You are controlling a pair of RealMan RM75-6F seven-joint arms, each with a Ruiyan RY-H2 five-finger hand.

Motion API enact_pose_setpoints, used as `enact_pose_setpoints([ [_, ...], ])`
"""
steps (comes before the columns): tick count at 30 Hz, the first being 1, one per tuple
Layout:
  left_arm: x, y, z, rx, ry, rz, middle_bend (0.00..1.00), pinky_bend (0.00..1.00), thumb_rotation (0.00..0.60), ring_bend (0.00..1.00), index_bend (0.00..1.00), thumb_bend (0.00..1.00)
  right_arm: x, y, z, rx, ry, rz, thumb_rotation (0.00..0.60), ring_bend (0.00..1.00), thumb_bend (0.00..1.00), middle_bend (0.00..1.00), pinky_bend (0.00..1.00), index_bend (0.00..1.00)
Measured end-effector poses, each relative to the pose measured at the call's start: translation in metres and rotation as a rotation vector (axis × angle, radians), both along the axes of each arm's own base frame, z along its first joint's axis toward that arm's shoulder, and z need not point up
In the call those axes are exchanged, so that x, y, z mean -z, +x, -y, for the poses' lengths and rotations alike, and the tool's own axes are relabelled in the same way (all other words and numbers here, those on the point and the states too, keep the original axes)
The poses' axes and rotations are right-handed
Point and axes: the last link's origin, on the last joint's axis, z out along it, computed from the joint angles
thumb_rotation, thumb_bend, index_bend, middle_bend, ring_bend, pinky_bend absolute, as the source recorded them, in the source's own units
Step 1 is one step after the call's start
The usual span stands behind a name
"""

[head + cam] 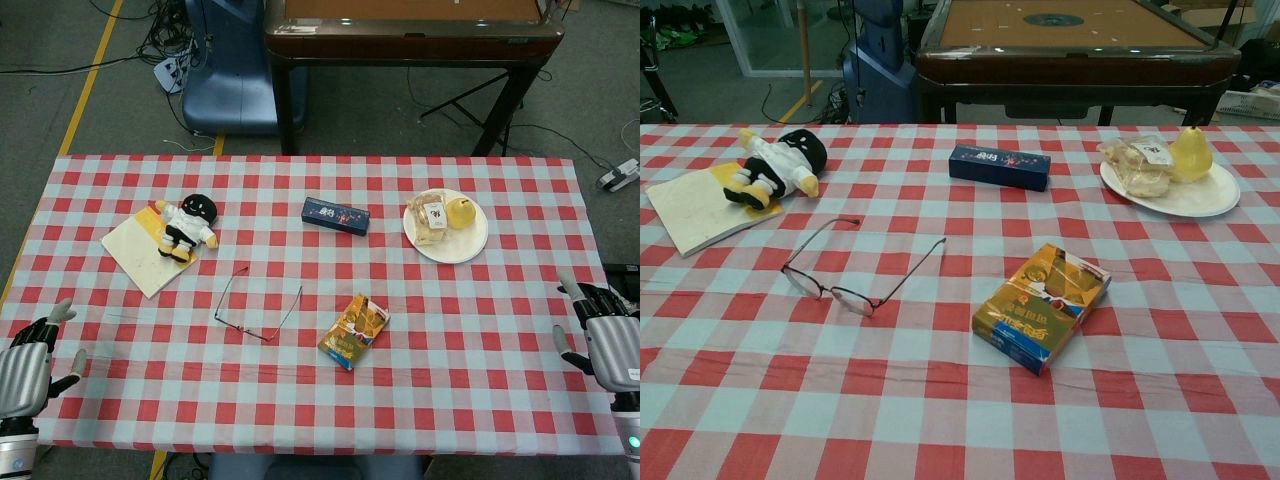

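A table (480, 400) covered with a red-and-white checked cloth fills the foreground; behind it stands a dark wooden games table (410, 40) with a brown top and black legs; left of that sits a blue chair (225, 70); the floor (60, 110) is grey, with a yellow line (92, 75) running across it at the left; cables (165, 35) and a power strip (168, 72) lie near the chair; another power strip (622, 175) lies at the right

On the table (500, 330), the glasses (256, 302) lie left of the orange box (354, 331), with the small box (336, 214) behind them. The plush toy (187, 225) rests on a pad (140, 255) far left; the plate (455, 250) holds a pear (459, 211) far right.
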Motion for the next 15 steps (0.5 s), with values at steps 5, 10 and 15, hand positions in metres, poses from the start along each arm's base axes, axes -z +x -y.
enact_pose_setpoints([
  [5,-0.0001,-0.0003,-0.0003,0.002,0.0,0.001,0.25,0.21,0.6,0.21,0.08,0.45,-0.0011,0.0008,0.0003,-0.004,-0.006,0.0,0.6,0.15,0.44,0.24,0.18,0.01],
  [10,-0.0011,0.0011,-0.0008,0.019,0.0,0.005,0.25,0.21,0.6,0.21,0.08,0.45,-0.0049,0.0022,0.0008,-0.014,-0.022,-0.005,0.6,0.15,0.44,0.24,0.18,0.01],
  [15,-0.0023,0.0045,-0.0058,0.062,-0.014,0.009,0.25,0.22,0.6,0.21,0.08,0.45,-0.0099,0.0038,0.0026,-0.02,-0.05,-0.012,0.6,0.15,0.44,0.24,0.18,0.01],
])
